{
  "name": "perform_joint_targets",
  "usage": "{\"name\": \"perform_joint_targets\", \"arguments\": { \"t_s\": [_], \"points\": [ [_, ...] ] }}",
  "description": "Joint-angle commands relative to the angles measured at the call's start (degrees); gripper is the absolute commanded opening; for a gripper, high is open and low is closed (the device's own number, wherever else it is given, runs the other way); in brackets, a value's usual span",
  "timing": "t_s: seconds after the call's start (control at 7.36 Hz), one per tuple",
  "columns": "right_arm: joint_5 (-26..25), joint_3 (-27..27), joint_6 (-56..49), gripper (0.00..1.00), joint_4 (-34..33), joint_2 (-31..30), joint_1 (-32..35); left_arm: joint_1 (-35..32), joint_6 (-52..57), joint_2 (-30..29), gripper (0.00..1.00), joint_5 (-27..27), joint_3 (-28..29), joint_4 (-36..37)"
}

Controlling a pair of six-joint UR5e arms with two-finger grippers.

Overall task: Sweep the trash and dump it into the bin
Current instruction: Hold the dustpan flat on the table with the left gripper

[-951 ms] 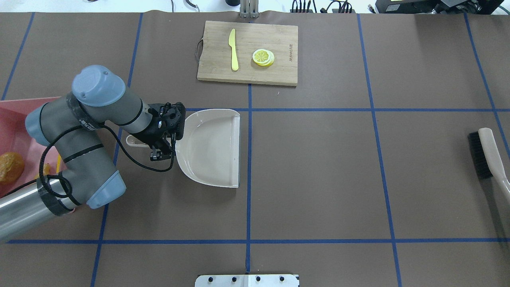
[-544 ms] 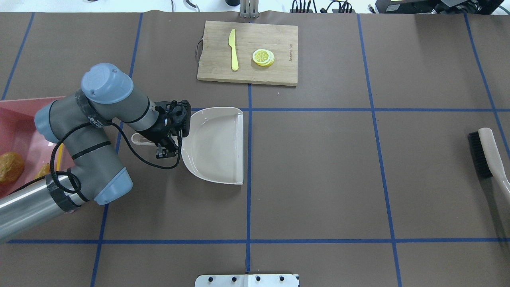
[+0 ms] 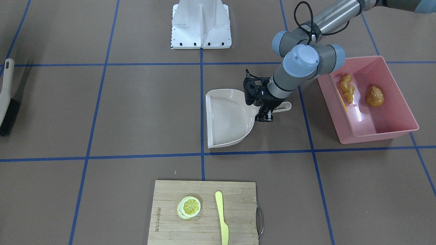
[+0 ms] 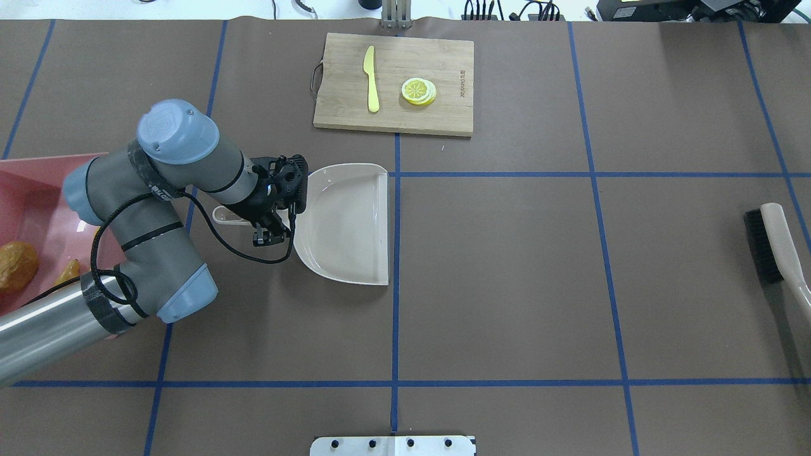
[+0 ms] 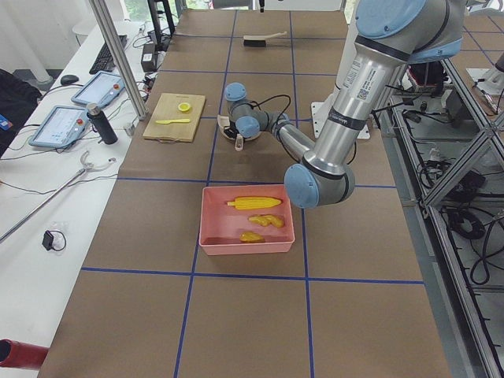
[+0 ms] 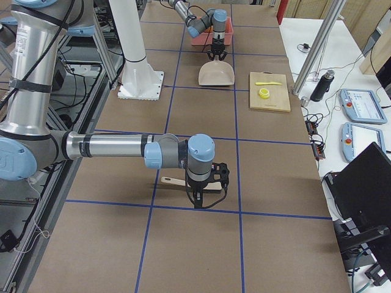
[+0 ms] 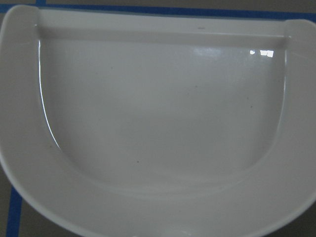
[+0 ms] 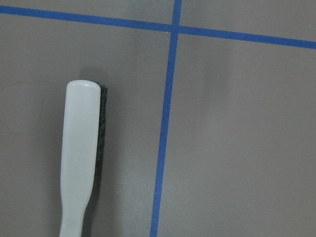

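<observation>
The pink bin (image 3: pixel 374 134) stands at the table's left end and also shows in the overhead view (image 4: pixel 25 183). In it lie the corn cob (image 5: pixel 253 203), the ginger root (image 3: pixel 347 89) and the potato (image 3: pixel 374 96). My left gripper (image 4: pixel 269 218) is shut on the handle of the beige dustpan (image 4: pixel 345 228), which is empty in the left wrist view (image 7: pixel 158 123) and sits low over the table right of the bin. My right gripper (image 6: pixel 201 192) hangs over the brush (image 6: pixel 174 181); I cannot tell whether it is open or shut.
The brush (image 4: pixel 763 247) lies at the table's right edge; its pale handle (image 8: pixel 79 158) shows at the left of the right wrist view. A wooden cutting board (image 4: pixel 437 95) at the far middle carries a yellow knife (image 4: pixel 371 79) and a lemon slice (image 4: pixel 418 90).
My left arm has carried the dustpan to the right, away from the bin, and slightly farther from the robot. The brush has not moved.
</observation>
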Motion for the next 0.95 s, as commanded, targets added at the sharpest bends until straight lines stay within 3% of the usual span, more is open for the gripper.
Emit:
{"name": "perform_joint_targets", "arguments": {
  "t_s": [0.0,0.82],
  "points": [
    [0.07,-0.05,-0.02,1.00,-0.01,-0.22,-0.04,0.06,-0.19,-0.30,0.00,0.93,0.39,0.00],
    [0.16,-0.05,-0.02,1.00,-0.01,-0.05,-0.04,0.94,-0.28,-0.30,0.21,1.38,0.92,-0.26]
  ]
}}
